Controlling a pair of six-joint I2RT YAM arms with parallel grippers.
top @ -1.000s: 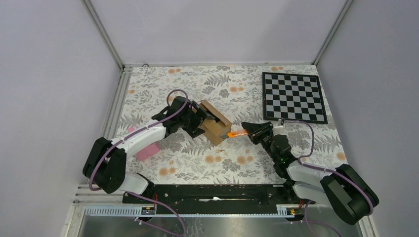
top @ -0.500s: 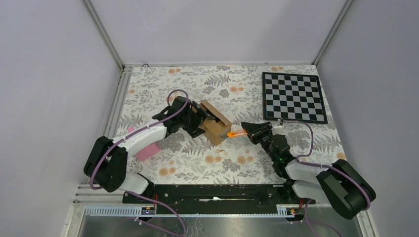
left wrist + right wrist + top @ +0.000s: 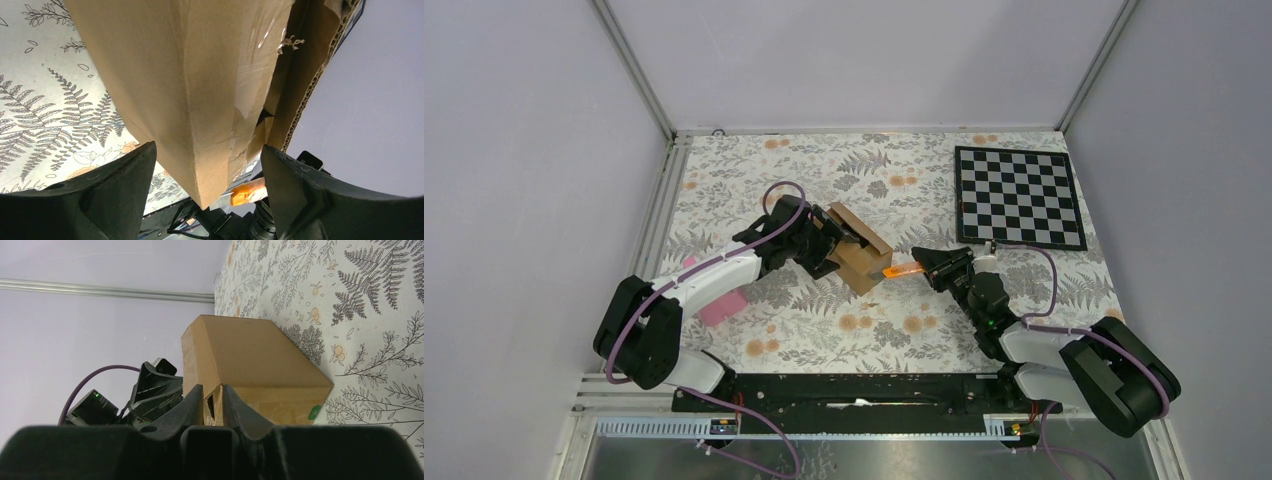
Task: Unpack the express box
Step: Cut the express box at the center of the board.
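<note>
Seen from overhead, the express box (image 3: pixel 860 255) sits mid-table on the floral cloth (image 3: pixel 824 320), turned cornerwise between the two arms. The L gripper (image 3: pixel 828 246) comes in from the left w/ jaws spread wide, one finger on each side of the carton, clamping it. The R gripper (image 3: pixel 927 266) faces it from the right, pinched tight on the slim orange cutter (image 3: pixel 902 270), which points at the box's near-right corner. Whether the blade is actually in the cardboard is hard to say from up here.

Only the overhead view shows the pink wedge (image 3: pixel 721 305) by the L forearm and the checkerboard (image 3: pixel 1019 197) at the far right, well apart from the action.

The L wrist cam fills in the close detail. Glossy clear tape (image 3: pixel 252 85) runs along the seam, ragged and split lower down. A raised flap (image 3: pixel 305 75) shows its corrugated edge on the right. The orange tip pokes out just below the box's lower corner, w/ the dark R gripper behind it.

The R wrist cam looks from the opposite side. It shows a plain brown face, a small green sticker (image 3: pixel 314 412) at one bottom corner and a torn notch in the seam right btw its own fingertips. The L gripper's black body sits behind the carton. The cutter itself is hidden there by the fingers holding it.
</note>
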